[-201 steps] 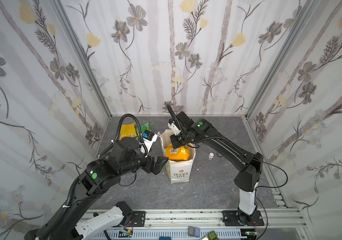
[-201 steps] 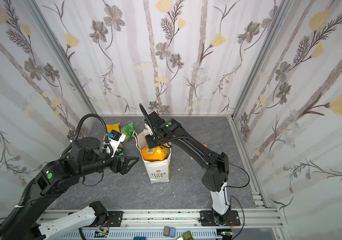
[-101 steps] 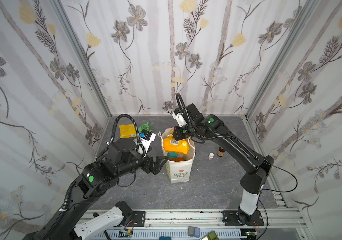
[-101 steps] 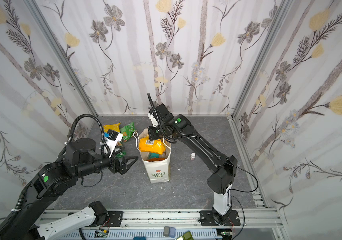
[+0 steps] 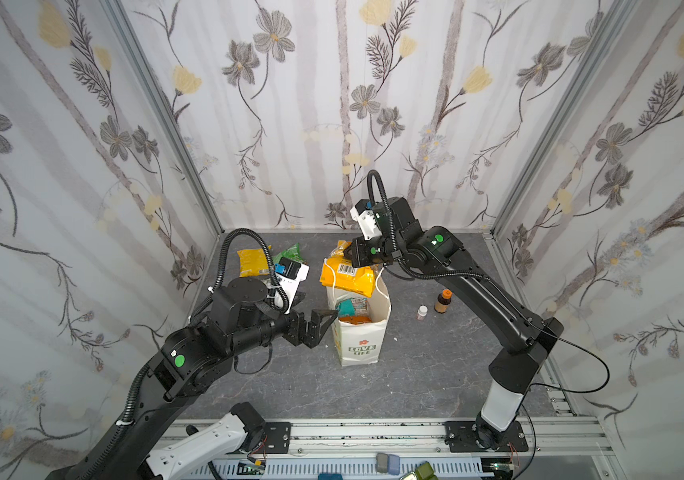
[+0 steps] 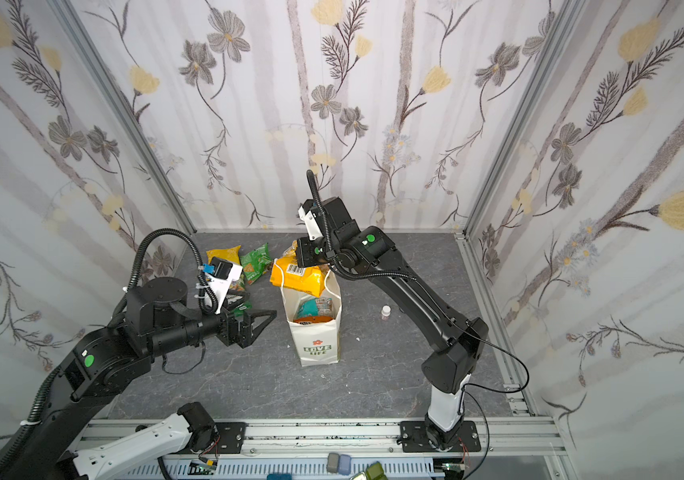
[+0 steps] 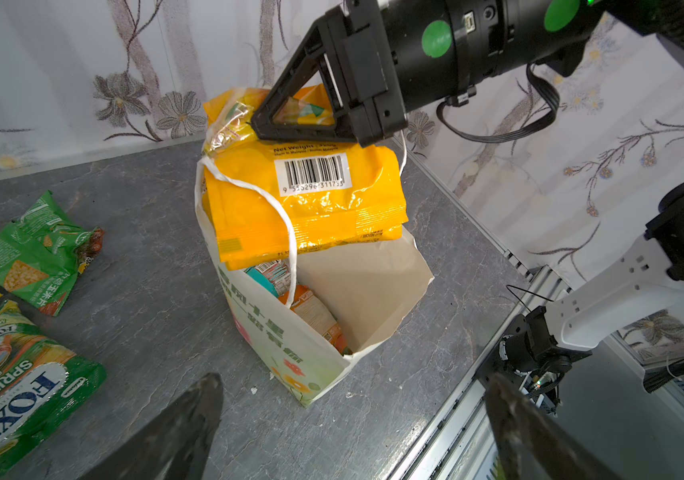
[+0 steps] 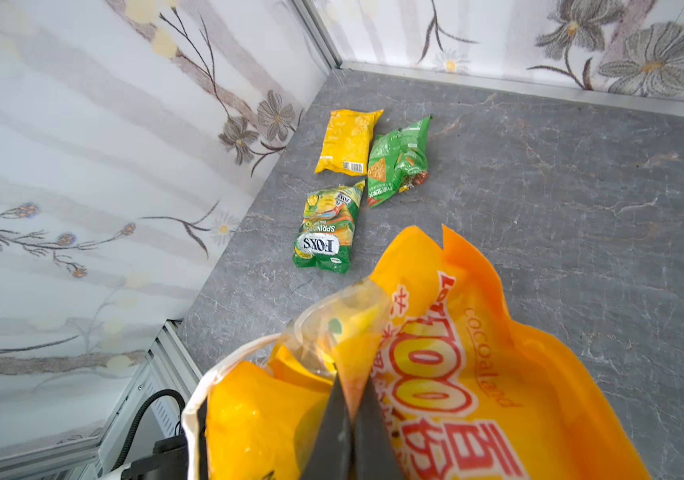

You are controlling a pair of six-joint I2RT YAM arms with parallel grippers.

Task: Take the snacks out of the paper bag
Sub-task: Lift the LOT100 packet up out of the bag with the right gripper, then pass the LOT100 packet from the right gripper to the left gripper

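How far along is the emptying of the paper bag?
Done: yellow packet, green packet and FOXS packet lie on the table. In hand: right gripper shut on the orange packet over the paper bag. Remaining: teal packet and orange-white packet inside; left gripper open.

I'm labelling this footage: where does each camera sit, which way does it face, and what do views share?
Top views: high over the front rail, looking down and back at the table; both arms show, open left gripper near the paper bag, right gripper shut on the orange packet.
Left wrist: on the left arm, facing the bag; its spread fingers show.
Right wrist: on the right arm, facing the FOXS packet; its closed fingers show.
Shared: both wrist views show the FOXS packet.
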